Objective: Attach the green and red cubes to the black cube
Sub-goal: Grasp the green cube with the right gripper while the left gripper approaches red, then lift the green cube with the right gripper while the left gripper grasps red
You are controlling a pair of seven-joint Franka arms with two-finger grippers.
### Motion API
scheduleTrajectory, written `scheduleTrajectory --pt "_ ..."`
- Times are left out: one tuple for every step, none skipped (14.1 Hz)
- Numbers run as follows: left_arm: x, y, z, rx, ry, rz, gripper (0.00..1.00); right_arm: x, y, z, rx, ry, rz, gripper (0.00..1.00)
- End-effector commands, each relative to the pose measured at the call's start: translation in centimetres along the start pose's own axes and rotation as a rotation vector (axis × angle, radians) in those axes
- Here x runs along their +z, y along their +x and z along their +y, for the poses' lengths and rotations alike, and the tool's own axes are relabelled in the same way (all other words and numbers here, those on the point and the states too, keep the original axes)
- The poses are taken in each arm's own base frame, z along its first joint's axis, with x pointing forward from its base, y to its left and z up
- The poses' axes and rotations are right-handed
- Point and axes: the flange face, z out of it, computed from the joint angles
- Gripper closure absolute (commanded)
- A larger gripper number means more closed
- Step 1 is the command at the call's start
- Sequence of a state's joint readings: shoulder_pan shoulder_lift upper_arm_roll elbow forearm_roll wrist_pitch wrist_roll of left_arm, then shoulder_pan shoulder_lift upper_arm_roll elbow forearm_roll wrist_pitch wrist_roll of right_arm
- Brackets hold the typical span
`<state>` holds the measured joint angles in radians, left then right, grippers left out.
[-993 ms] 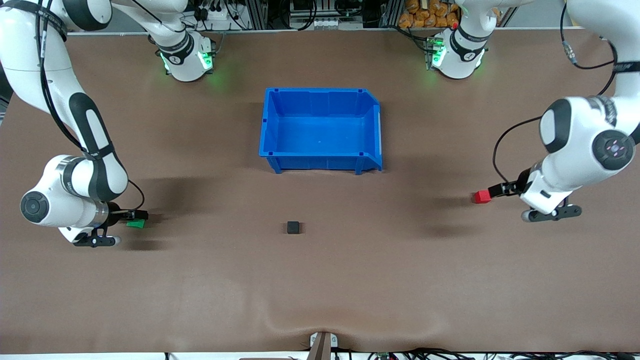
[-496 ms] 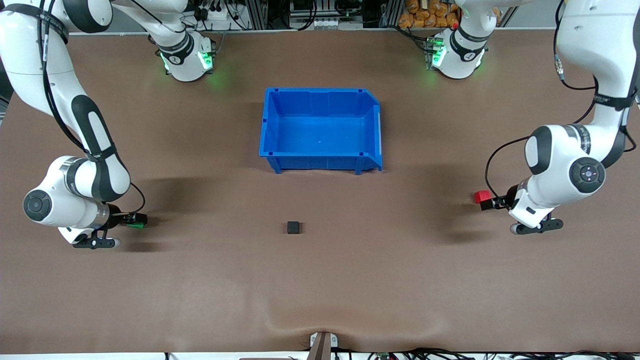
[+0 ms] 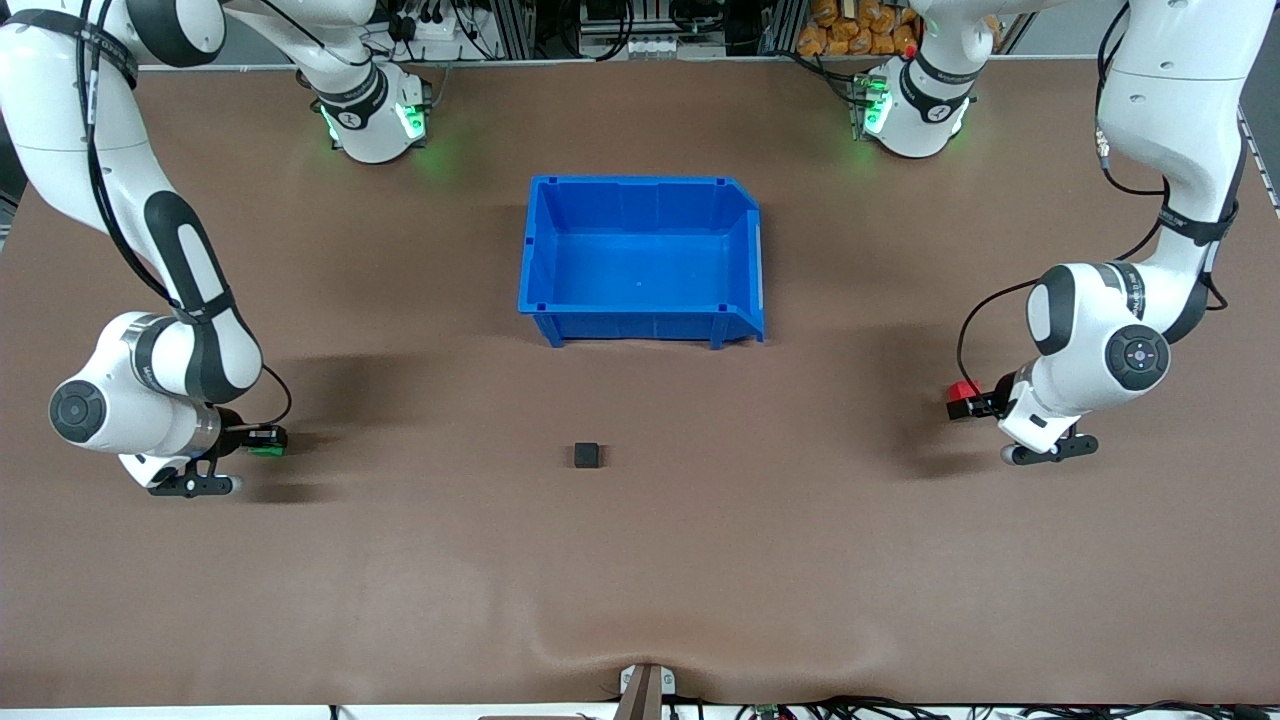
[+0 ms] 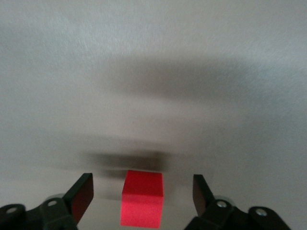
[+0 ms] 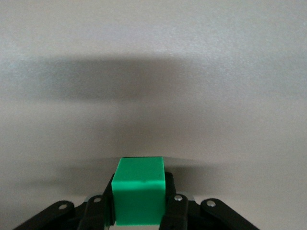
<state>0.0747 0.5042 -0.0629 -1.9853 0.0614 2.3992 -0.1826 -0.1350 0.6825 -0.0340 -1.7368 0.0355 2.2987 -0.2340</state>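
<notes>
At the right arm's end of the desk point(image 3: 640, 600), low on the surface: right hand point(image 3: 258, 438) closed tight on the green cube point(image 5: 139, 191), fingers pressed flat against two facing sides. At the left arm's end, likewise low: left hand point(image 4: 142, 194) spread wide around the red cube point(image 4: 142, 199), with a gap on each side, nothing gripped yet, cube resting on the desk. Near the middle, well apart from both and nearer to the front camera than the blue bin point(image 3: 640, 325): black cube point(image 3: 587, 455), alone and untouched.

Judged as the pick-up step, with one cube secured and one about to be. For the red cube: centre the fingers for equal gaps. Sink low enough to catch the sides at mid-height. Then close squarely on flat faces, not on edges or corners, to avoid twisting the cube. Lift straight up before travelling.

Bring each coloured cube level toward the black one, face parallel to face, from the two ends of the desk. Leave the mating face of each coloured cube clear of the fingers. Press gently and, if possible, from both sides together, to avoid shoving the loose black cube aside.

Count: one green cube, one red cube, one black cube, one blue bin, two hands.
</notes>
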Motion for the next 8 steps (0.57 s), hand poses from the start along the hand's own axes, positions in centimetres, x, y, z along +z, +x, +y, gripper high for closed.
scheduleTrajectory --pt "0.8 -1.1 -0.3 0.019 0.016 -0.011 0.17 -0.9 0.0 0.2 -0.128 0.002 0.012 0.95" --pt "1.1 -1.3 -0.5 0.017 0.017 -0.019 0.2 -1.3 0.1 0.5 -0.176 -0.002 0.02 0.95" --pt "1.2 -1.5 -0.7 0.014 0.018 -0.022 0.25 -1.5 0.3 0.7 -0.217 -0.006 0.028 0.96" --pt "1.2 -1.5 -1.2 0.005 0.017 -0.022 0.34 -1.9 0.7 0.4 -0.266 -0.01 0.038 0.97" --pt "1.1 -1.4 -1.2 0.007 0.017 -0.021 0.4 -2.6 1.1 0.2 -0.323 -0.017 0.052 0.97" --pt "1.1 -1.4 -1.2 0.007 0.017 -0.021 0.43 -3.5 1.9 -0.2 -0.389 -0.028 0.074 0.97" --pt "1.0 -1.4 -1.2 0.007 0.017 -0.019 0.45 -4.5 2.6 -0.2 -0.451 -0.041 0.096 0.97" --pt "1.0 -1.4 -1.2 0.006 0.017 -0.019 0.53 -5.7 3.4 -1.1 -0.531 -0.053 0.118 0.97"
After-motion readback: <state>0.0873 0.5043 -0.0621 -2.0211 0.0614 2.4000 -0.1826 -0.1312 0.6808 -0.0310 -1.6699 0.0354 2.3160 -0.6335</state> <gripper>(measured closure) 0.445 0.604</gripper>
